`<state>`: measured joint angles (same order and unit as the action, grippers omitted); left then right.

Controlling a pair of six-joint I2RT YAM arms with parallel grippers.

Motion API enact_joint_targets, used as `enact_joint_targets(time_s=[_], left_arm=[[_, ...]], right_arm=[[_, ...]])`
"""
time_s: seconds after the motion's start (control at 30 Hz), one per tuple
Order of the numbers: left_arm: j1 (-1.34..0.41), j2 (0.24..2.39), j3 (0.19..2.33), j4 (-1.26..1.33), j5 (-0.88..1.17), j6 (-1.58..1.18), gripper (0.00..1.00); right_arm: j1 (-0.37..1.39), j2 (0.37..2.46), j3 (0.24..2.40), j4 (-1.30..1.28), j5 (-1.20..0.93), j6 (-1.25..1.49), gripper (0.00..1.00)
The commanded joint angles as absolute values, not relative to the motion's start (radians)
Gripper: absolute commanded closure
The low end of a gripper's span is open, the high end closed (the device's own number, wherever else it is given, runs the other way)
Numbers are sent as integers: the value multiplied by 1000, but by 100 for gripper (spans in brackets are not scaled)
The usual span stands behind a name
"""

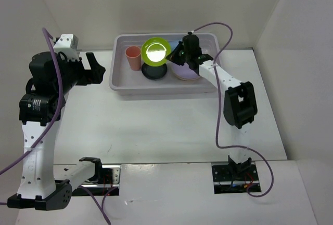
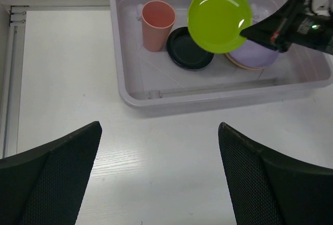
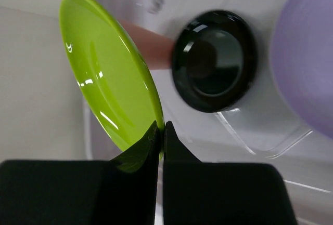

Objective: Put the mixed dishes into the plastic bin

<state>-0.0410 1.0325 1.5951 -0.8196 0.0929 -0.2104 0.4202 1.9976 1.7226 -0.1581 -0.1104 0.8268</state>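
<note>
The right gripper [image 3: 160,131] is pinching the lime green plate [image 1: 155,50] by its rim, holding it tilted above the plastic bin [image 1: 156,88], directly over the black plate [image 1: 154,72]. The left gripper [image 1: 99,69] is hanging wide open, left of the bin.

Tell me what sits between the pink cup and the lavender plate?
The black plate lies there, with the green plate held over it in the right tool; the left wrist view shows it.

Glossy lime green plate [image 3: 106,74], opaque grey bin [image 2: 208,92]
</note>
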Motion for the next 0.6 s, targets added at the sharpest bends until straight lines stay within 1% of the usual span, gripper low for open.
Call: enact_joint_targets(time_s=[0.0, 0.2, 0.33, 0.57], left_arm=[[-43, 1031, 1600, -772, 115, -209, 1], [-43, 1031, 1591, -772, 106, -209, 1], [-43, 1031, 1582, -772, 106, -209, 1], [-43, 1040, 1582, -772, 115, -209, 1]], right_arm=[[425, 2111, 1828, -242, -150, 781, 100], [400, 2233, 1859, -231, -170, 795, 100], [391, 2334, 1985, -304, -181, 762, 100], [371, 2447, 2120, -353, -190, 781, 99]])
